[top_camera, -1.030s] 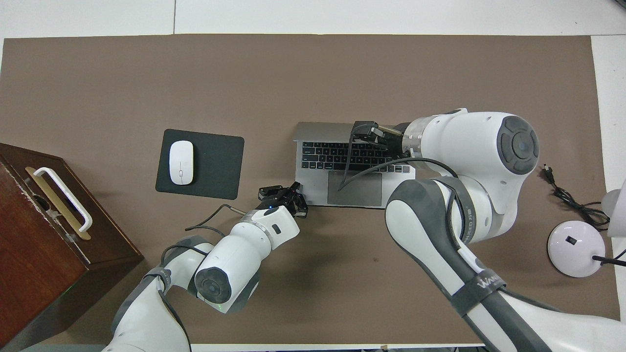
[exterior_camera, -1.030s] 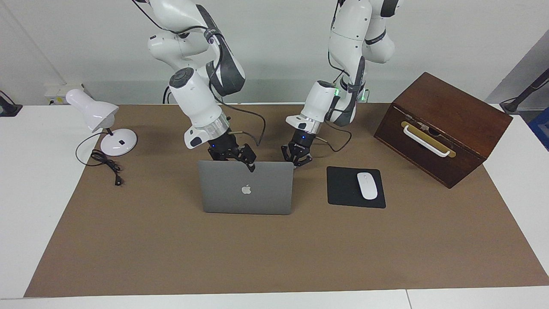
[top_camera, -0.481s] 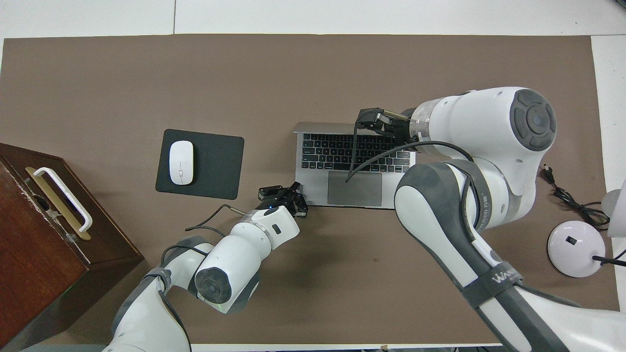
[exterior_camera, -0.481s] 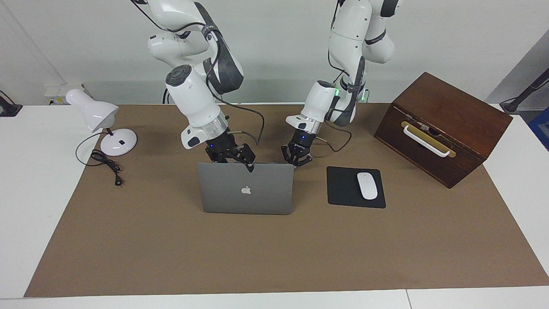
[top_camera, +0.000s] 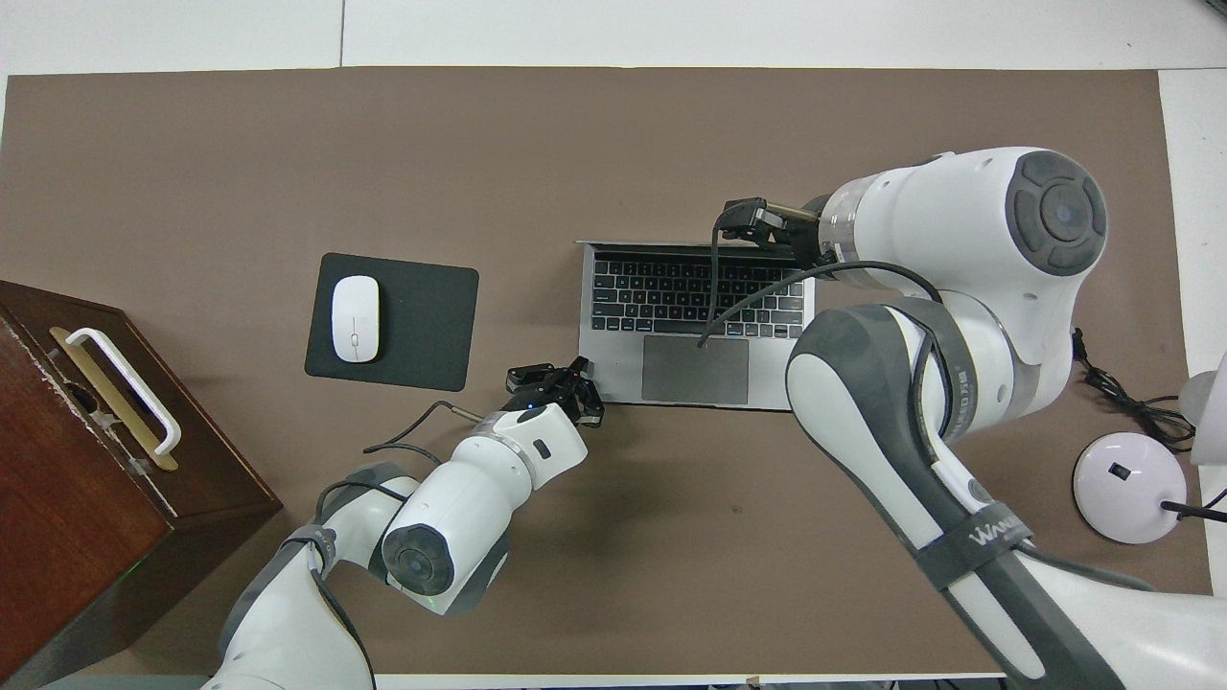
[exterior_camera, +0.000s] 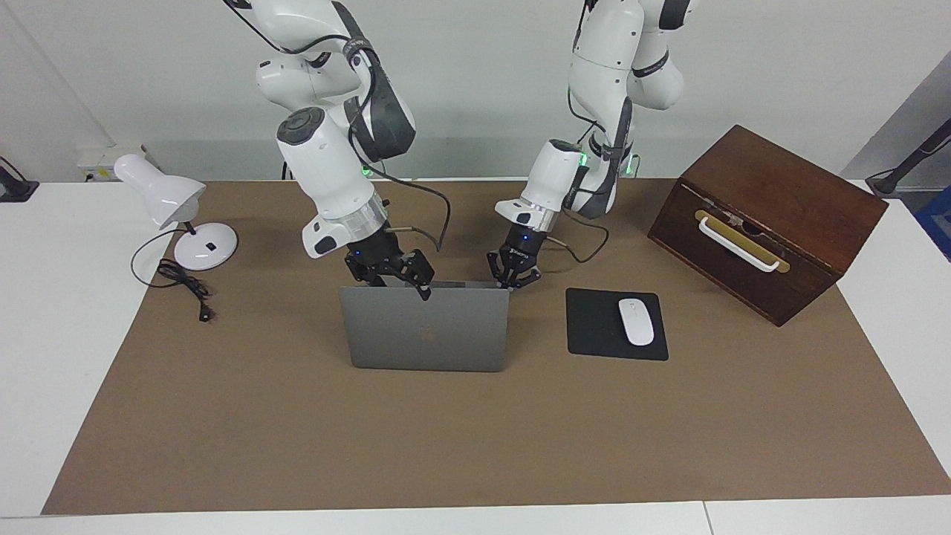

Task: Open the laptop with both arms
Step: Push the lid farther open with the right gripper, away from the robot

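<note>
- Thin silver-grey laptop (exterior_camera: 424, 328) stood open near the middle of the brown mat (exterior_camera: 475, 438), lid upright or a little past it, matte metal back turned away from the robots, grey deck with black keys and a smooth trackpad lying flat toward them.
- Right gripper (exterior_camera: 424, 291) rested at the lid's top edge, fingertips spread wide open.
- Left gripper (exterior_camera: 515, 283) pressed down at the deck corner toward the left arm's end, black fingertips shut together with nothing between them.
- Flat black mouse pad (exterior_camera: 594, 325) with a glossy white oval mouse (exterior_camera: 636, 321) lay beside the laptop, toward the left arm's end.
- Dark polished wooden box (exterior_camera: 773, 215) with a white bar handle sat farther that way.
- White gooseneck lamp (exterior_camera: 174, 204) with a round base and coiled black cord stood at the right arm's end.
- Compared with a second ago: lid swung farther back, right gripper carried along with its edge, more of the keyboard uncovered from above, apple logo dimmed; left gripper unmoved.
</note>
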Controlling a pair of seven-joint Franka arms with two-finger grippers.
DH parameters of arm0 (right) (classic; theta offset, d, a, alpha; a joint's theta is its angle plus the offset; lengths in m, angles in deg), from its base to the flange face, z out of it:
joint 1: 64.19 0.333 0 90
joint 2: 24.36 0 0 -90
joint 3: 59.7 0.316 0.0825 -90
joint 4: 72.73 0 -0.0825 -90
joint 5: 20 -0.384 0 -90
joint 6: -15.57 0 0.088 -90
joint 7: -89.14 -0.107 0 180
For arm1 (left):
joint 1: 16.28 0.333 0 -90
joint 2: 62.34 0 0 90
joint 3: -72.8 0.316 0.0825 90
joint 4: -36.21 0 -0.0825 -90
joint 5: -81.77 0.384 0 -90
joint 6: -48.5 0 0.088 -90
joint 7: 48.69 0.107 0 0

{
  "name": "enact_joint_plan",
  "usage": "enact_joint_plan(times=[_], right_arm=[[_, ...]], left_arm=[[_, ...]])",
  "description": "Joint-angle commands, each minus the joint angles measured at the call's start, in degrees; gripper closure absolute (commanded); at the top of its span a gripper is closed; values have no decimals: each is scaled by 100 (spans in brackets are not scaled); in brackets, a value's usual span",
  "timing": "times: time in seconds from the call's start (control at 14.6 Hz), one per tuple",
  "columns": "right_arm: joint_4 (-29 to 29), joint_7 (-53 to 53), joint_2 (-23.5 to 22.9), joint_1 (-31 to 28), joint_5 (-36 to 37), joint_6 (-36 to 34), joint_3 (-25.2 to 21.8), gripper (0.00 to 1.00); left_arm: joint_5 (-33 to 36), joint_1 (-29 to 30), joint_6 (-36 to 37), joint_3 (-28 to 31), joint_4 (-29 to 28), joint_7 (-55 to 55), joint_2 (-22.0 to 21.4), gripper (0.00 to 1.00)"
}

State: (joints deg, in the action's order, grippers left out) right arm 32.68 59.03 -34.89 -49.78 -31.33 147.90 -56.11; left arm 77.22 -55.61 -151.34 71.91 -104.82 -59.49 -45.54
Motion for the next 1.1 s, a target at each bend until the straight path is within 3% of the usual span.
enact_joint_plan(times=[0.0, 0.55, 1.03], right_arm=[[-248, -73, -133, -123, 307, -137, 80, 0], [-722, -56, -309, -167, 430, -454, 80, 0], [-749, 190, -353, -290, 474, -436, 80, 0]], left_arm=[[-134, -215, -82, -34, 233, 34, 297, 100], [-143, -233, -91, -34, 233, 34, 297, 100], [-187, -233, -91, -34, 242, 34, 297, 100]])
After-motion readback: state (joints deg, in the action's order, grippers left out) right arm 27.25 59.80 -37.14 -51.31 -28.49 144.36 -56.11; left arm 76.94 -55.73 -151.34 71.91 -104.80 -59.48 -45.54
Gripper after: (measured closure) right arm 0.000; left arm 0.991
